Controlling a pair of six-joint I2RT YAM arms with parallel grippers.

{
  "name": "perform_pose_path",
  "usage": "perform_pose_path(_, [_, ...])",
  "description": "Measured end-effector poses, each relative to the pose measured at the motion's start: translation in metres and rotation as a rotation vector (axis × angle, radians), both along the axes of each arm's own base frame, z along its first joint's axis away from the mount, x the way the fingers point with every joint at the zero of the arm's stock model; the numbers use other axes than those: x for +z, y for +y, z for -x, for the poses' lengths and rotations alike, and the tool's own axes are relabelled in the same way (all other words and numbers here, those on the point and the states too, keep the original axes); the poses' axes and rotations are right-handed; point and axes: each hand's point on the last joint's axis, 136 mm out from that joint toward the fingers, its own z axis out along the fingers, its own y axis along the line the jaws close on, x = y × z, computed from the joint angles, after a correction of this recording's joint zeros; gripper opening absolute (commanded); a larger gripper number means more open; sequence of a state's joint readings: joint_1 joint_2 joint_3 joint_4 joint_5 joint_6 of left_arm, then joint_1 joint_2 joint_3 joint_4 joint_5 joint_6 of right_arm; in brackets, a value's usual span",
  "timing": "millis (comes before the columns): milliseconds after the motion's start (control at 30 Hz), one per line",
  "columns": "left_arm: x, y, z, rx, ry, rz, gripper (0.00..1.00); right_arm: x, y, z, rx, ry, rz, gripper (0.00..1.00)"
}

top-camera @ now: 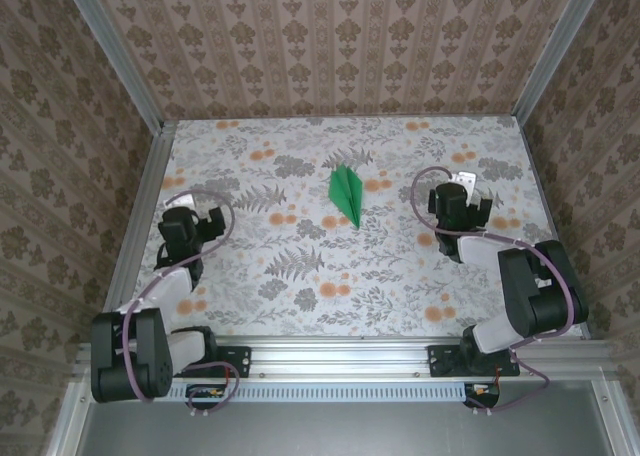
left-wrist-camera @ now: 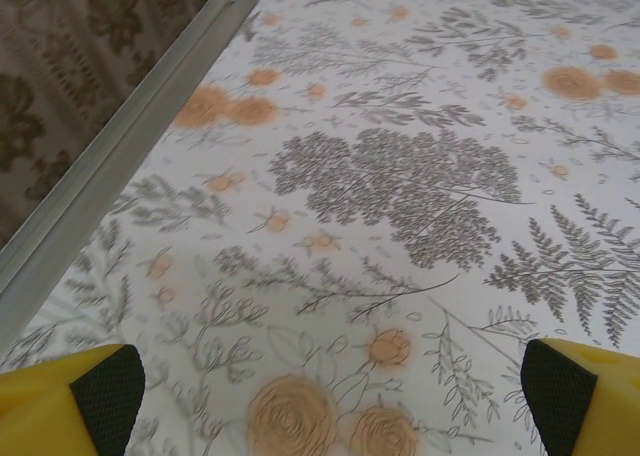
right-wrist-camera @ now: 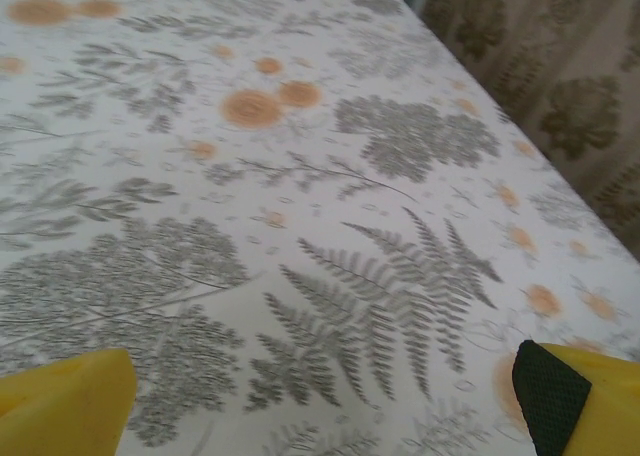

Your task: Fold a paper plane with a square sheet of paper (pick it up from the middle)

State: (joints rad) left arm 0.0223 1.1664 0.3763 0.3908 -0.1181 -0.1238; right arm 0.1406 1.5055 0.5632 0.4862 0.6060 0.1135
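Note:
The green paper lies folded as a slim, pointed paper plane (top-camera: 347, 194) on the floral tabletop, in the far middle, with its tip toward the near side. No flat square sheet of paper is in view. My left gripper (top-camera: 193, 214) hovers over the left side of the table, well left of the plane, and is open; its yellow fingers (left-wrist-camera: 90, 396) stand wide with only tabletop between them. My right gripper (top-camera: 462, 194) is to the right of the plane and also open, with nothing between its fingertips (right-wrist-camera: 555, 401).
An aluminium rail (left-wrist-camera: 110, 166) borders the table's left edge, close to the left gripper. Patterned walls (top-camera: 340, 46) close in the back and sides. The right table edge (right-wrist-camera: 500, 116) runs near the right gripper.

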Motion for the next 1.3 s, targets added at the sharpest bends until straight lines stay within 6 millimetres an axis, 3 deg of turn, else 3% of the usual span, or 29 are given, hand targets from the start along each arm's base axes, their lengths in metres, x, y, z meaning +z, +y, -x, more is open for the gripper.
perform_pose_path(133, [-0.003, -0.010, -0.010, -0.068, -0.033, -0.006, 1.00, -0.004, 0.007, -0.004, 0.102, -0.054, -0.048, 1.00])
perform_pose_path(300, [-0.002, -0.017, -0.021, -0.127, -0.076, -0.007, 1.00, -0.017, 0.013, 0.007, 0.199, -0.093, -0.097, 1.00])
perform_pose_path(500, [-0.002, -0.019, -0.029, -0.154, -0.108, -0.019, 1.00, -0.013, 0.026, -0.001, 0.276, -0.141, -0.116, 1.00])
perform_pose_path(833, [-0.038, -0.023, -0.035, -0.173, -0.039, -0.030, 1.00, -0.005, 0.029, -0.004, 0.295, -0.175, -0.116, 1.00])
perform_pose_path(1067, [-0.024, -0.034, -0.046, -0.199, -0.069, -0.077, 1.00, -0.005, 0.029, -0.004, 0.295, -0.175, -0.116, 1.00])
perform_pose_path(1300, [-0.024, -0.034, -0.047, -0.201, -0.068, -0.087, 1.00, -0.005, 0.029, -0.004, 0.295, -0.175, -0.116, 1.00])
